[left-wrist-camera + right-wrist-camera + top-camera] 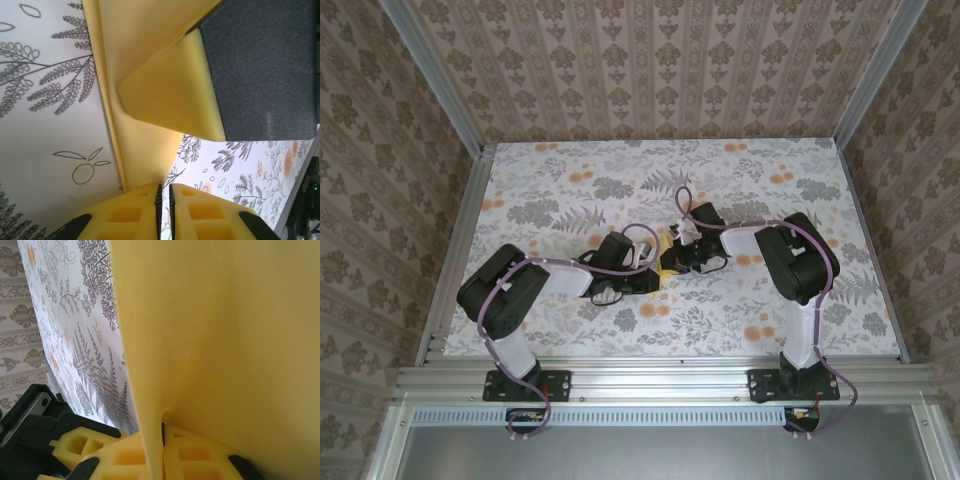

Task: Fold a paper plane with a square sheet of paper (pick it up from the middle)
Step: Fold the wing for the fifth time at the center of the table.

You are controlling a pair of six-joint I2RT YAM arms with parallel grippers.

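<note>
Now we see both arms bent inward over the flower-printed table (560, 190), their wrists meeting near its middle; the square sheet of paper (666, 243) shows from above as a small pale-yellow patch between the two wrists, mostly covered by them.

From the left wrist, the left gripper (165, 189) has its yellow fingers drawn together to a thin slit; the sheet runs down behind the left finger, not into that slit, so we read it as not pinched there; a long straight crease (107, 105) follows the sheet's left edge from top to bottom. Higher in the same view, one of the right arm's fingers (172, 92) lies against the sheet's face, its rounded yellow tip pointing left and its dark grey pad (260, 70) behind it.

From the right wrist, the right gripper (162, 432) is closed down narrow on the paper; the sheet enters between the two fingers and rises away from them as a broad, smooth yellow surface; the printed table lies beside it on the left; a black piece of robot housing (30, 435) sits at the lower left corner.
</note>
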